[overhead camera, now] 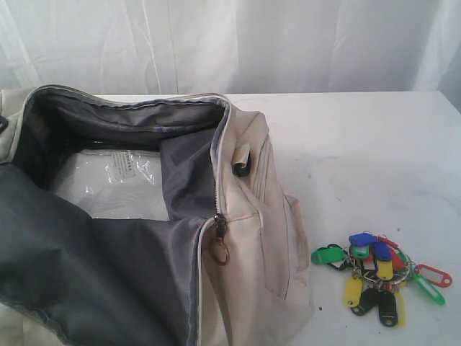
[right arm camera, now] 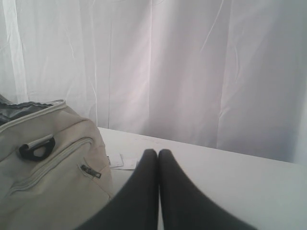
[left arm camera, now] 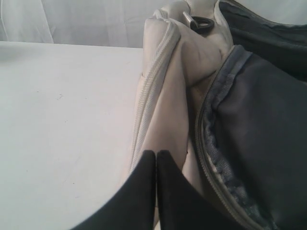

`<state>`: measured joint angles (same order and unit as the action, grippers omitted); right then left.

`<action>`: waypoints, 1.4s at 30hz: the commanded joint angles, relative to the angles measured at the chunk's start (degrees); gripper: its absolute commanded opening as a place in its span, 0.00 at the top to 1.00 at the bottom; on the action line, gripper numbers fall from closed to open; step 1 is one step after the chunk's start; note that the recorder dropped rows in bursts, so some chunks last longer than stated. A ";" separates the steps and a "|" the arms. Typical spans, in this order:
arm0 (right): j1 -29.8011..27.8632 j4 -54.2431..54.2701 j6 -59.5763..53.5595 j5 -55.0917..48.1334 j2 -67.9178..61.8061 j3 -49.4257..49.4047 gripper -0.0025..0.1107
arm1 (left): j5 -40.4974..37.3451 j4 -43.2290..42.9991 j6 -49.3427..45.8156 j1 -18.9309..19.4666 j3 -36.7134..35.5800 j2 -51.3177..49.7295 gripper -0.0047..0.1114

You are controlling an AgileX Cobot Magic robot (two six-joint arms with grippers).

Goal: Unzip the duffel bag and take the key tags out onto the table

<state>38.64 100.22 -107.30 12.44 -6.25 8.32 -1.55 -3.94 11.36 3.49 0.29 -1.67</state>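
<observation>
The white table (overhead camera: 374, 144) fills the scene, with a pale curtain (overhead camera: 230, 43) hanging behind its far edge. The duffel bag (overhead camera: 252, 267) takes up the left half of the exterior view and runs off that view's left and lower edges, so its full length cannot be judged. What shows lies with its mouth turned upward and its cream panel with the zipped pocket facing right. The main zip is undone and the mouth gapes wide, with the dark grey lining (overhead camera: 86, 281) folded outward toward the near side. Inside, flat on the bottom, lies a clear plastic packet (overhead camera: 115, 184) with some print on it; nothing else can be made out in there. Both grippers are out of the bag. The left gripper (left arm camera: 156, 153) has its dark fingers pressed together on nothing, held just beside the bag's cream outer wall on its far left side. The right gripper (right arm camera: 158, 151) is likewise closed and empty, poised over bare table beside the pocketed panel. The key tags (overhead camera: 378, 277) rest on the table just right of the bag, not touching it, in a loose bunch spread wider across the view than deep, the green tag nearest the bag and a red one farthest right. A brass ring pull (overhead camera: 220, 251) hangs from the zip slider at the mouth's right corner.
</observation>
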 commanded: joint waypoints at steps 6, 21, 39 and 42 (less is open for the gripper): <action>0.15 -0.27 0.01 -0.60 0.01 -0.32 0.98 | -0.23 0.03 -0.94 -0.26 -0.29 0.28 0.89; 0.15 -0.27 0.01 -0.62 0.01 -0.32 0.98 | -12.04 0.03 -0.90 -0.16 -0.29 1.67 0.89; 0.15 -0.27 0.01 -0.61 0.01 -0.32 0.98 | -12.14 1.14 -0.64 -0.16 -0.29 1.67 0.89; 0.15 -0.27 0.01 -0.61 0.01 -0.32 0.98 | -12.14 1.13 -0.84 -0.16 -0.29 1.67 0.89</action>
<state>38.64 100.22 -107.30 12.44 -6.25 8.32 -13.52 -3.23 10.42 3.49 0.16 -0.28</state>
